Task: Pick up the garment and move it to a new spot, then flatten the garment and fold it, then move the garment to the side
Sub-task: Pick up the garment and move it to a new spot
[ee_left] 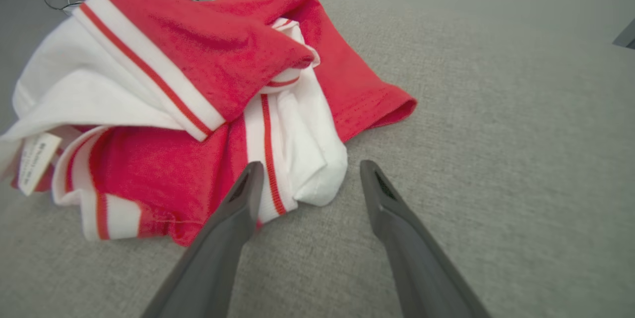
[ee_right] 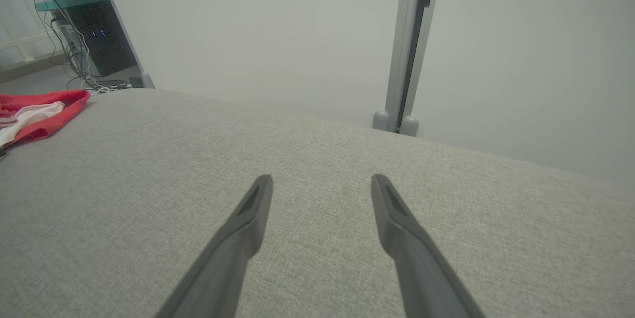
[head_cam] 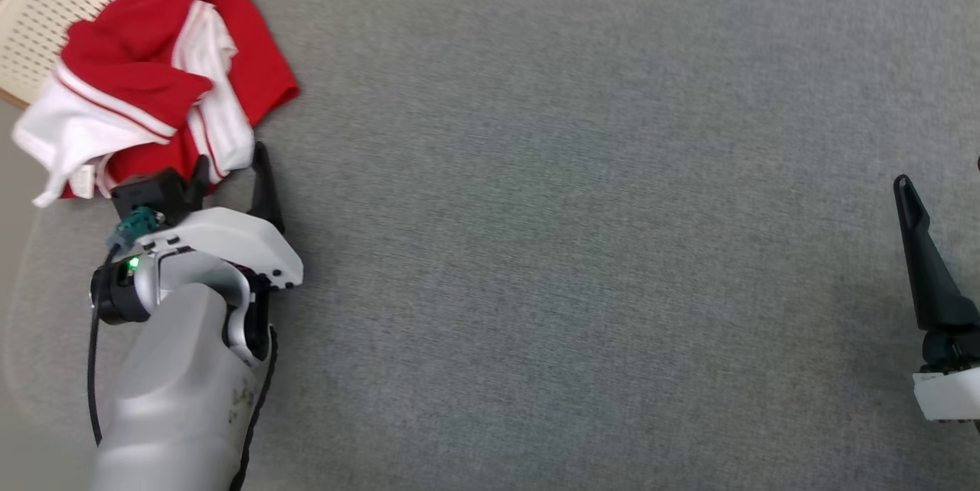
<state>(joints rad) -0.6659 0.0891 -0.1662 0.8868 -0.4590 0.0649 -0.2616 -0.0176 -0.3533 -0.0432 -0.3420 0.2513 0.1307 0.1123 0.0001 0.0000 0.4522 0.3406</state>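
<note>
Head view: places the garment (head_cam: pixel 153 70), a red and white heap, at the far left corner of the grey desk (head_cam: pixel 582 246), with one white flap hanging past the edge above a cream basket (head_cam: pixel 46 8). Puts the left tool (head_cam: pixel 231 155) right at the heap's near edge, jaws spread wide and empty, and the right tool (ee_right: pixel 321 177), likewise spread and empty, well apart over bare desk. Looks soft, light and limp: likely to sag and unfurl when lifted, with nothing to break. Probably best taken at the thick white fold lying between the left fingers, pinching several layers at once. Left wrist view: adds a sewn label (ee_left: pixel 35 161) and the hem stitching, detail too fine for the head view. Right wrist view: catches a red edge far off to the left, plus a post (ee_right: pixel 407 60) and cables (ee_right: pixel 74 70) beyond the desk.
</note>
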